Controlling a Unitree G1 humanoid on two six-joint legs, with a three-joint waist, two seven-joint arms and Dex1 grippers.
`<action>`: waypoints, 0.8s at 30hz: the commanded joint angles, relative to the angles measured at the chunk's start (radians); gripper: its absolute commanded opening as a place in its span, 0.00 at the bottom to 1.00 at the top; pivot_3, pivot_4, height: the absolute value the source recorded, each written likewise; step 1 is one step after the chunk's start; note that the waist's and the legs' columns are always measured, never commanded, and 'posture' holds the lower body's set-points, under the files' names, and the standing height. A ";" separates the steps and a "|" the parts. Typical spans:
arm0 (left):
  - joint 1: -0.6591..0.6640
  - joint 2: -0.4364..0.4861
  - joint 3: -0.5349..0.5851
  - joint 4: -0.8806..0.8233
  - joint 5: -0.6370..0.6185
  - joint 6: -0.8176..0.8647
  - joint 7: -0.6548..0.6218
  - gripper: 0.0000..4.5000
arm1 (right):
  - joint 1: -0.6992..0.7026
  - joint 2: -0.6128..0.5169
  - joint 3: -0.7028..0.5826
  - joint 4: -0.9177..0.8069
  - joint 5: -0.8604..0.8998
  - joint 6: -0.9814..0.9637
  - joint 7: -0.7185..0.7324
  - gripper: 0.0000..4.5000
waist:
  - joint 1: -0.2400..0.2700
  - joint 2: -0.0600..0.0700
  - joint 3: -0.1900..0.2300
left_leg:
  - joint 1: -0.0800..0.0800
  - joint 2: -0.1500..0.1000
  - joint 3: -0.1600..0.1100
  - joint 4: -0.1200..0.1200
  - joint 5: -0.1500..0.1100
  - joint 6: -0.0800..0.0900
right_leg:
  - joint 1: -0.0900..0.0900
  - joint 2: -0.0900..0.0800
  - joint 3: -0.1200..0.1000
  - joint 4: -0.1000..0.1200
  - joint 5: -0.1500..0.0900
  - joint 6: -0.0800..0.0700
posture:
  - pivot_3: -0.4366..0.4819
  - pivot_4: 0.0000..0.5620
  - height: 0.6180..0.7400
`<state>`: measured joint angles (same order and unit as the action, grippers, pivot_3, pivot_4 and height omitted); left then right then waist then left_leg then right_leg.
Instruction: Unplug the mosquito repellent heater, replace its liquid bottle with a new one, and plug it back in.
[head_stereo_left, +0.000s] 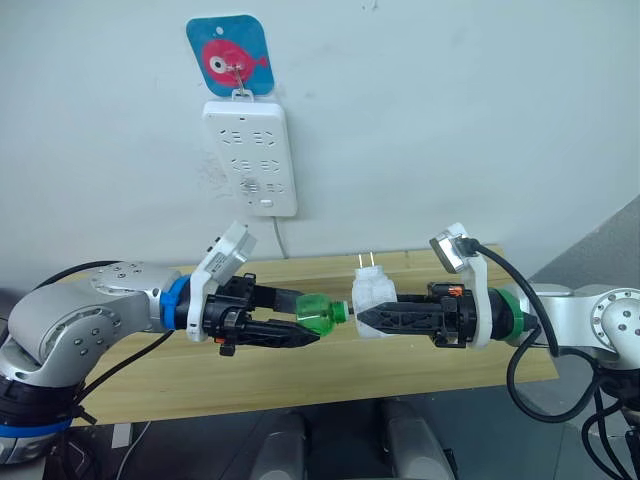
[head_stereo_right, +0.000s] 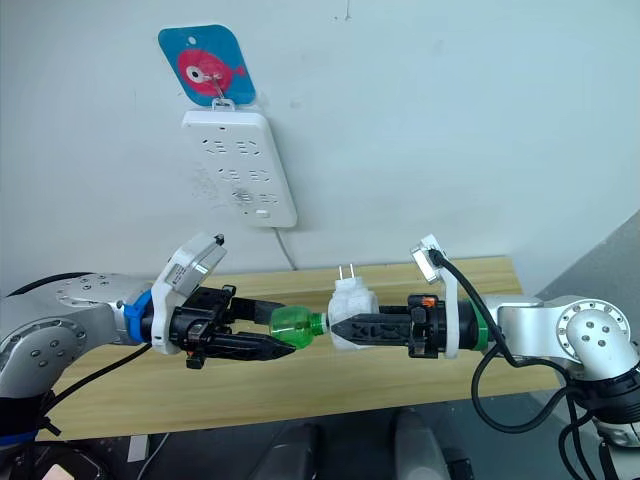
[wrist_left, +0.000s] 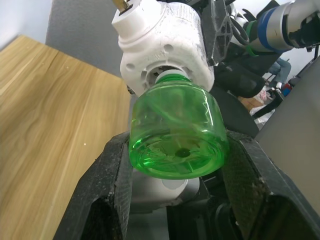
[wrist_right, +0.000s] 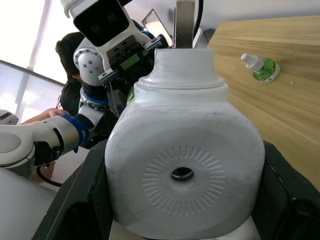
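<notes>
While my right hand (head_stereo_left: 362, 318) clamps the mosquito repellent heater (head_stereo_left: 373, 300) in mid-air above the tabletop (head_stereo_left: 300, 375), prongs pointing up, my left hand (head_stereo_left: 310, 330) is closed around a green bottle (head_stereo_left: 325, 315) whose neck sits at the heater's socket. Both are held off the wood, well below the power strip (head_stereo_left: 250, 157) on the wall. I judge this is either the threading or the removal step. To do it well, I should keep the bottle's axis in line with the heater's opening, hold the heater rigid and move only the bottle, with light pressure.

I cannot tell whether the bottle is going in or coming out, but its threaded neck is just outside the socket. A second small green bottle (wrist_right: 261, 67) stands upright on the tabletop in my right wrist view, and I cannot make out which of the two is new. My fingers cover the heater's sides.
</notes>
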<state>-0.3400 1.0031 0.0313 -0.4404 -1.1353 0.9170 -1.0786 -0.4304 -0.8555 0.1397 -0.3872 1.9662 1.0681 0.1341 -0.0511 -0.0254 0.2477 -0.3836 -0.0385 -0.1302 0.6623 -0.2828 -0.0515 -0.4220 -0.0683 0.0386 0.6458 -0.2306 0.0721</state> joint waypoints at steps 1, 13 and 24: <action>0.033 0.024 0.060 -0.033 -0.008 -0.003 -0.046 0.49 | 0.014 -0.036 -0.038 -0.005 -0.007 0.012 0.022 0.67 | 0.000 0.000 0.000 | 0.000 0.000 0.000 0.000 0.000 0.000 | 0.000 0.000 0.000 0.000 0.000 0.000 | 0.47 0.40 1.00; 0.299 -0.125 0.019 -0.087 0.510 -0.539 -0.050 0.49 | 0.032 -0.099 0.168 0.211 -1.054 -0.152 0.107 0.67 | 0.013 0.000 0.000 | 0.000 0.000 0.005 0.000 0.000 0.000 | -0.001 -0.001 0.003 -0.001 0.000 0.000 | 0.47 0.40 1.00; 0.330 -0.266 -0.004 -0.066 0.664 -0.700 0.045 0.49 | -0.103 0.080 0.289 0.526 -1.497 -0.101 0.225 0.67 | 0.021 0.000 0.000 | 0.000 -0.001 0.004 0.000 0.000 0.000 | -0.002 -0.002 0.003 -0.001 0.001 -0.001 | 0.50 0.40 1.00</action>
<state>-0.0098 0.7414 0.0321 -0.4725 -0.4754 0.2397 -1.0361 -0.5284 -0.7757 0.4497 0.1363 0.5007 0.9554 0.3328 -0.0297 -0.0254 0.2475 -0.3839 -0.0395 -0.1262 0.6623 -0.2828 -0.0516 -0.4235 -0.0704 0.0416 0.6449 -0.2295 0.0713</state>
